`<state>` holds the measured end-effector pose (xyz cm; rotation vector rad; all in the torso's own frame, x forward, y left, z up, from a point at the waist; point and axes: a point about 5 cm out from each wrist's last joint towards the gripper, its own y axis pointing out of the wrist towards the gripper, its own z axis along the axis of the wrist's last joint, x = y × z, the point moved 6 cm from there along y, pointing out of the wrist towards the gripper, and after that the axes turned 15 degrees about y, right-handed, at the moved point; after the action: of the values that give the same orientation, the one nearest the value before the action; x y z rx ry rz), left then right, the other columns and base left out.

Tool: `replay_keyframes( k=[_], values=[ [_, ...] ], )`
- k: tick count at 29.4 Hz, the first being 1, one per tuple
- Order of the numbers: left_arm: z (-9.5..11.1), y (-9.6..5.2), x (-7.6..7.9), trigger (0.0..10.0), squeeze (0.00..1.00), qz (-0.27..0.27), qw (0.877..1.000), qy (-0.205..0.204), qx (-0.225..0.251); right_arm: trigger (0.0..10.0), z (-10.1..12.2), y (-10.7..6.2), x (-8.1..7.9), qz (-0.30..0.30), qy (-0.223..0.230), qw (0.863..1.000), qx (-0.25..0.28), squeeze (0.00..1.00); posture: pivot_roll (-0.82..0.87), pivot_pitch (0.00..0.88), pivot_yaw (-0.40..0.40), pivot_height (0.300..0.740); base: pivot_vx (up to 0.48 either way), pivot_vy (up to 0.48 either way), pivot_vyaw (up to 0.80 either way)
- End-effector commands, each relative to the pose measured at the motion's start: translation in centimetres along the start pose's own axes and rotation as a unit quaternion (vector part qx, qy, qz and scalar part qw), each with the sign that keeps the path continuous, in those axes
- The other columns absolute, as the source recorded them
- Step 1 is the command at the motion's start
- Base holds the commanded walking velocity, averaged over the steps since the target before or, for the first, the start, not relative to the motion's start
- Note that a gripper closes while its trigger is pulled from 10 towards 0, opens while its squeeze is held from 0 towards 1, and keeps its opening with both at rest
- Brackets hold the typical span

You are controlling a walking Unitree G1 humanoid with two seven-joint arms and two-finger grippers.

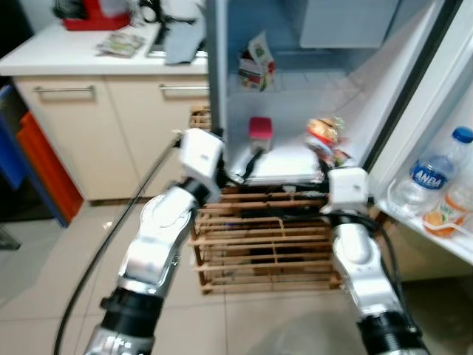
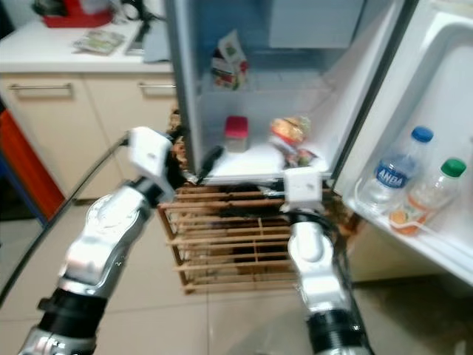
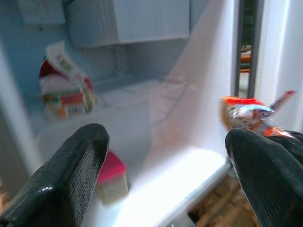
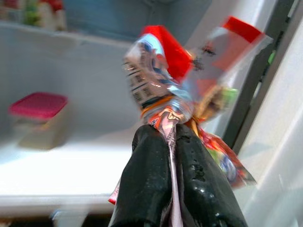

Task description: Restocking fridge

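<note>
Crinkly red, orange and silver foil snack packet [image 4: 182, 82], printed, barcode on one side, top flared out, pinched at its twisted lower end between the pressed-together black fingers of the right gripper [image 4: 173, 142]. In the head views the packet sits centre frame, right of middle, held at the front edge of the open white fridge [image 1: 384, 81], above its lower white shelf [image 1: 284, 164]. Left gripper [image 3: 165, 156], fingers spread wide and empty, points into the fridge at centre left, just short of the shelf edge.

On the lower shelf: small clear tub with pink-red lid [image 1: 260, 134], left of the packet. Upper shelf: red, green and white carton [image 1: 256, 63], tilted. Door rack at right of frame: clear water bottle with blue cap and blue label [image 1: 431, 175]; orange drink bottle with green cap [image 2: 429, 194] beside it.

Below the fridge opening, wooden slatted crate [image 1: 259, 248] on pale tiled floor [image 1: 44, 274]. Upper left: beige cabinets with bar handles [image 1: 89, 122] under a white counter [image 1: 44, 55] with clutter, blurred.
</note>
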<state>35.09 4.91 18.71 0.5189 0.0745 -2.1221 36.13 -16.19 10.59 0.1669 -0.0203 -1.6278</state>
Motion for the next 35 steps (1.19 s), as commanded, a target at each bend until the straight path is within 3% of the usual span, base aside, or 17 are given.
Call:
replay_keyframes(
  k=[1, 7, 11, 15, 19, 24, 26, 29, 35],
  values=[
    [-0.2, -0.1, -0.3, 10.0, 0.0, 0.0, 1.0, 0.004, -0.004, 0.0, 1.8, 0.8, -1.7, 0.022, 0.007, 0.999, 0.034, 0.0, 0.03, 0.0, 0.006, 0.74, 0.48, 0.0, -0.76],
    [-0.2, 0.2, -0.7, 10.0, 0.0, 0.013, 1.0, 0.013, -0.007, 0.0, 1.0, 1.8, -1.8, 0.017, 0.016, 1.0, 0.015, 0.0, 0.02, 0.0, 0.014, 0.74, 0.24, 0.0, 0.0],
    [0.4, 0.2, -0.6, 10.0, 0.0, 0.01, 1.0, 0.011, -0.002, 0.0, 0.7, 2.8, -3.4, 0.045, 0.063, 0.997, -0.01, 0.0, 0.03, 0.0, 0.017, 0.74, 0.0, 0.0, 0.0],
    [1.5, 0.1, -0.1, 10.0, 0.0, -0.008, 1.0, 0.018, 0.012, 0.0, -1.4, 3.9, -4.9, 0.047, 0.118, 0.989, -0.081, 0.0, 0.04, 0.0, 0.016, 0.74, 0.0, 0.0, 0.0],
    [2.2, -0.5, 0.9, 10.0, 0.0, -0.041, 0.998, 0.036, 0.021, 0.0, -2.8, 4.7, -6.5, 0.048, 0.137, 0.981, -0.131, 0.0, 0.07, 0.0, 0.01, 0.74, 0.0, 0.0, 0.0],
    [2.2, -1.3, 1.8, 10.0, 0.0, -0.075, 0.996, 0.052, 0.008, 0.0, -3.1, 5.4, -8.0, 0.054, 0.126, 0.978, -0.155, 0.0, 0.11, 0.0, 0.011, 0.74, 0.0, 0.0, 0.0],
    [2.0, -2.3, 2.5, 10.0, 0.0, -0.103, 0.993, 0.053, -0.003, 0.0, -2.8, 5.9, -8.6, 0.048, 0.108, 0.98, -0.158, 0.0, 0.13, 0.021, 0.006, 0.74, 0.0, 0.0, 0.0],
    [1.6, -3.9, 2.4, 10.0, 0.0, -0.119, 0.992, 0.047, -0.024, 0.0, -1.8, 6.8, -9.4, 0.043, 0.064, 0.986, -0.151, 0.0, 0.16, 0.05, 0.001, 0.74, 0.0, 0.0, 0.0],
    [1.2, -5.4, 2.0, 10.0, 0.0, -0.112, 0.992, 0.039, -0.044, 0.0, -0.9, 7.3, -10.5, 0.043, 0.049, 0.988, -0.143, 0.0, 0.19, 0.073, -0.004, 0.74, 0.0, 0.0, 0.0]
  ],
)
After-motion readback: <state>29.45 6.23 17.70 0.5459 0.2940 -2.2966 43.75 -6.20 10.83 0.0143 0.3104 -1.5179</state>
